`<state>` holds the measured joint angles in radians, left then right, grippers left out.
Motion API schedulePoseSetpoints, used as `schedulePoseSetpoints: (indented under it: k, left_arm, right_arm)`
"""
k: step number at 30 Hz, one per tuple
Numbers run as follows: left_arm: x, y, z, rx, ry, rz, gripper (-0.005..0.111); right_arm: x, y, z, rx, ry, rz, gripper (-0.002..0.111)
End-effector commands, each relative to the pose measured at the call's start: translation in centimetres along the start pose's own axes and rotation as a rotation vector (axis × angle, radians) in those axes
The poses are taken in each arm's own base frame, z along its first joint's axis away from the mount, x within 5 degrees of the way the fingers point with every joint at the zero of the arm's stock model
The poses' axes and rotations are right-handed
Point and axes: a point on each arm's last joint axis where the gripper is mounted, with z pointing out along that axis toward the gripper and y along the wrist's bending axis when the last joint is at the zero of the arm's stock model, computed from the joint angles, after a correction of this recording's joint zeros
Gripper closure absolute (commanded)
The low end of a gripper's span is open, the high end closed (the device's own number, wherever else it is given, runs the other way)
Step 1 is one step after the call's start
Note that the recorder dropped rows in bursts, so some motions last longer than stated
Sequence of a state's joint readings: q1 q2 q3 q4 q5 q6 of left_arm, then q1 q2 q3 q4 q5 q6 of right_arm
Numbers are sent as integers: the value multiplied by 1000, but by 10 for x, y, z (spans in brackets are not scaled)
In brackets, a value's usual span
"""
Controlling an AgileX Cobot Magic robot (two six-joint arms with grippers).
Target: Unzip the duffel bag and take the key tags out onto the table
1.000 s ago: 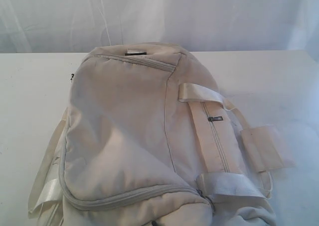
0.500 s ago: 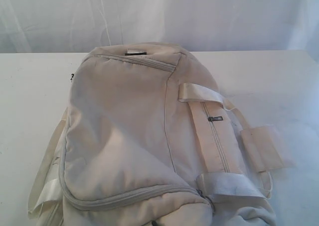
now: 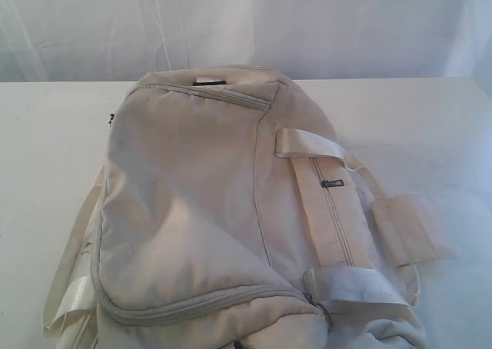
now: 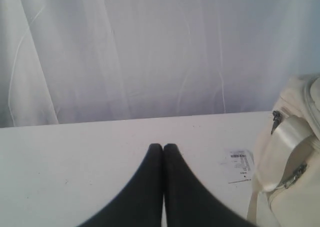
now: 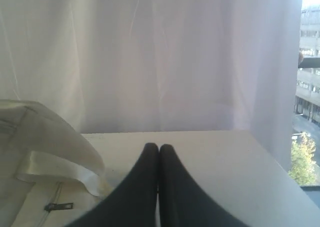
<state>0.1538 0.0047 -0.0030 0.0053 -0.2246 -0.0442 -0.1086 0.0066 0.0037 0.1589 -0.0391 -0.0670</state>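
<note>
While left gripper [image 4: 163,146] and right gripper [image 5: 158,146] sit closed, the duffel bag [image 3: 192,203] lies between

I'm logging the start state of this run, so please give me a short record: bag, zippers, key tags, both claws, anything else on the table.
bag: beige duffel lying on the white table
zippers: curved zipper and side zipper both look closed
key tags: none in view
left claw: shut, empty, above the table beside the bag
right claw: shut, empty, beside the bag
other: printed paper slip on the table near the bag; white curtain behind
</note>
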Motion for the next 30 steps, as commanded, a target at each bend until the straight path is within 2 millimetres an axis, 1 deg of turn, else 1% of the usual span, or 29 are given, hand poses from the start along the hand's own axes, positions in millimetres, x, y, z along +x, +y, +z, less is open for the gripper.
schedulePoseSetpoints:
  k: [1, 2, 3, 4, 5, 6, 7, 8, 9, 11, 13, 15, 17, 19, 21, 22, 24, 26, 28, 30]
  left_arm:
    - [-12, 1, -1, -9, -143, -42, 107]
    - [-20, 2, -3, -8, -236, -125, 107]
    - [-25, 3, -4, -1, -291, -186, 107]
    - [-35, 4, -8, 23, -406, -301, 107]
    - [-40, 4, -10, 40, -466, -357, 107]
    - [-42, 4, -11, 61, -479, -439, 107]
    - [-52, 3, -9, 81, -409, -507, 107]
    - [-60, 2, -9, 80, -320, -530, 107]
    - [-71, 2, -11, 53, -205, -471, 107]
    - [-90, 8, -8, -35, -60, -368, 107]
    - [-110, 11, -2, -57, 29, -317, 107]
    - [-117, 9, 4, -24, 122, -293, 107]
    - [-120, 2, 13, 64, 257, -228, 107]
    - [-120, -15, 20, 257, 425, -121, 107]
    - [-121, -33, 24, 486, 567, -4, 107]
    - [-121, -45, 27, 620, 634, 31, 107]
    - [-126, -63, 28, 868, 699, 48, 107]
    - [-134, -79, 27, 1109, 692, 49, 107]
    - [-145, -93, 26, 1352, 595, 23, 107]
    - [-153, -99, 27, 1457, 546, -25, 107]
  right_arm:
    - [-5, -1, -1, 11, -46, 233, 108]
    - [-3, -1, -1, 11, -32, 383, 108]
    - [-3, -1, -1, 11, -28, 433, 108]
    - [-2, -1, -1, 10, -15, 507, 108]
    - [0, 0, -1, 8, 3, 531, 108]
    - [5, 1, -1, 3, 61, 553, 108]
    - [4, 4, -1, -7, 104, 553, 108]
    - [2, 5, -2, -17, 126, 550, 108]
    - [-1, 8, -3, -29, 154, 543, 108]
    - [-13, 11, -2, -49, 201, 475, 108]
    - [-24, 14, 4, -61, 267, 400, 108]
    - [-33, 16, 11, -65, 307, 337, 108]
    - [-41, 17, 18, -76, 326, 264, 108]
    - [-48, 19, 26, -88, 362, 193, 108]
    - [-54, 20, 33, -95, 392, 167, 108]
    - [-55, 20, 36, -96, 411, 168, 108]
    - [-59, 22, 40, -106, 439, 158, 108]
    - [-62, 23, 41, -127, 461, 110, 108]
    - [-66, 25, 41, -153, 485, 66, 108]
    - [-69, 27, 39, -170, 498, 50, 108]
